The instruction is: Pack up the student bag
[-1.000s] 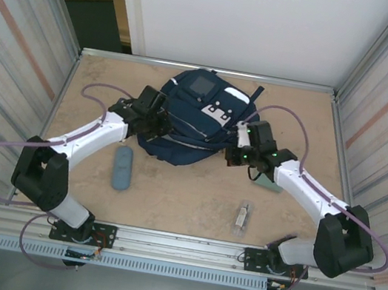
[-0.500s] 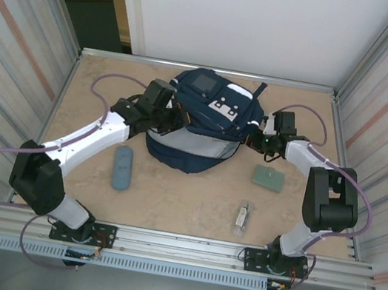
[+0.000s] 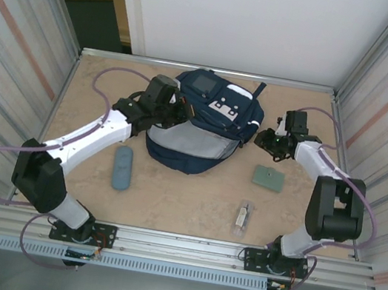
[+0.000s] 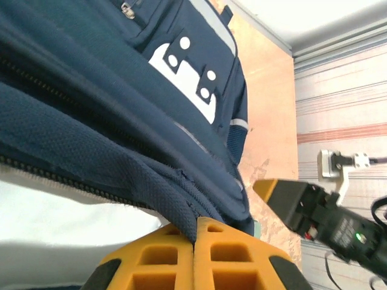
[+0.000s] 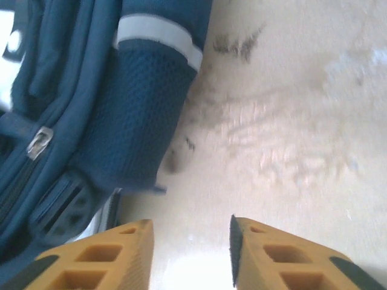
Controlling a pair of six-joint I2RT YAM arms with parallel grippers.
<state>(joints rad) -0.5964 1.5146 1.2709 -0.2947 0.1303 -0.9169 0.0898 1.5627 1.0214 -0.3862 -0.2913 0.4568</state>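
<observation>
The bag lies at the far middle of the table, soft, floppy and likely light, best held by what looks like its opening's hem, which the left gripper pinches, while the right gripper stands spread and empty beside it

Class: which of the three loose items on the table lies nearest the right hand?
The flat green square, close by the right hand; the blue oval case lies far left, the small clear packet nearer the front edge.
</observation>
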